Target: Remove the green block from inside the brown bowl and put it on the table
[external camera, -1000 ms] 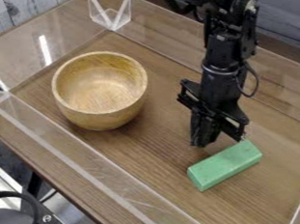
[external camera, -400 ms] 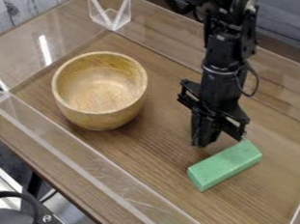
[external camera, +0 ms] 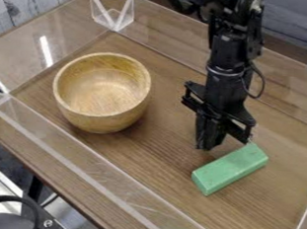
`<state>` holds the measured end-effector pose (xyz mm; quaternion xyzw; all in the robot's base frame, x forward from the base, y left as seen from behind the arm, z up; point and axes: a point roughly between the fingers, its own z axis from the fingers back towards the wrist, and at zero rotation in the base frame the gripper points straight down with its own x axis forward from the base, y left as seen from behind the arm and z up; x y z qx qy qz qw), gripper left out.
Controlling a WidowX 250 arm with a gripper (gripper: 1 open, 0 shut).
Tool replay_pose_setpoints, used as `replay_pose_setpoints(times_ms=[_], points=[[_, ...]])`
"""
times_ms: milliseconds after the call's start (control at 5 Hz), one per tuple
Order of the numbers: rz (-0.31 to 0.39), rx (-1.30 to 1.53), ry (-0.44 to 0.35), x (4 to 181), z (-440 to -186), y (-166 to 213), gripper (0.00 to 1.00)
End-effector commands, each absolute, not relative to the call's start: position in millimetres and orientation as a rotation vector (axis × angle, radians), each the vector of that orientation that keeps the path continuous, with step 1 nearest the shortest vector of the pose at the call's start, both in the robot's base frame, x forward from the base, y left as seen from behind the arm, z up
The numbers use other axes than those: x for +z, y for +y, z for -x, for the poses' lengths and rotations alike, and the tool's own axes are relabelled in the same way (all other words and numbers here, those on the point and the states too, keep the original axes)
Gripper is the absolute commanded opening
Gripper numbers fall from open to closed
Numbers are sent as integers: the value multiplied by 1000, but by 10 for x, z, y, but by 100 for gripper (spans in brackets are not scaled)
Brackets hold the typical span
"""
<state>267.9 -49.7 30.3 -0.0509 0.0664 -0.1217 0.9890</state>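
Observation:
The green block [external camera: 231,168] lies flat on the table [external camera: 139,160], right of the brown bowl [external camera: 103,91]. The bowl is upright and holds nothing I can see. My gripper [external camera: 210,144] hangs point-down just above and behind the block's left end, its black fingers pressed together with nothing between them. A narrow gap separates the fingertips from the block.
Clear acrylic walls [external camera: 75,151] run along the table's front and left edges. A small clear stand [external camera: 113,12] sits at the back. The arm [external camera: 228,33] rises from the gripper toward the top right.

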Motion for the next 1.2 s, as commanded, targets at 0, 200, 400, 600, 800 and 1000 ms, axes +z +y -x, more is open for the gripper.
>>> replay_pose_setpoints(times_ms=[0, 200, 400, 600, 800, 1000], points=[[106, -235, 51, 493, -2819, -486, 0], [108, -230, 48, 498, -2825, -481, 0], [108, -219, 53, 462, -2830, -457, 0], [108, -207, 59, 421, -2837, -433, 0], [108, -196, 66, 381, -2843, -409, 0], [107, -185, 70, 391, -2842, -391, 100]])
